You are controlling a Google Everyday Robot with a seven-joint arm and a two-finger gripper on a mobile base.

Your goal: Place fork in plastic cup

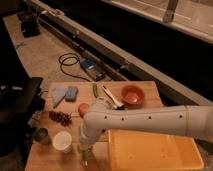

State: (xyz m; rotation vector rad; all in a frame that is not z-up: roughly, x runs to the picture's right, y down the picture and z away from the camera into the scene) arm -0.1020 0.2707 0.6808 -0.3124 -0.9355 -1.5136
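- No brand, label or writing is reading out to me anywhere on this bench.
- I am seeing the white arm (150, 119) reaching in from the right, bending down at the front edge of the wooden table (150, 90).
- The gripper (85, 154) is hanging straight over the plastic cup (86, 156), near the front edge; the arm's own wrist is covering it, so I cannot tell how it is set or what it grips.
- The fork is not showing to me; the arm and cup are hiding that spot.
- The plastic cup is standing just right of the white cup (62, 141) and just left of the yellow tray (155, 152).
- A dark metal cup (41, 135) is sitting left of the white cup.
- A bunch of dark grapes (60, 118) is lying behind those cups.
- An orange round thing (83, 108) is peeking out beside the arm's elbow.
- At the back I am noting blue cloth-like items (65, 93), a green utensil (94, 90), a white spoon with a dark handle (114, 98), and an orange bowl (132, 94).
- A black cable (70, 65) and a blue box (90, 65) are lying on the floor beyond the table.
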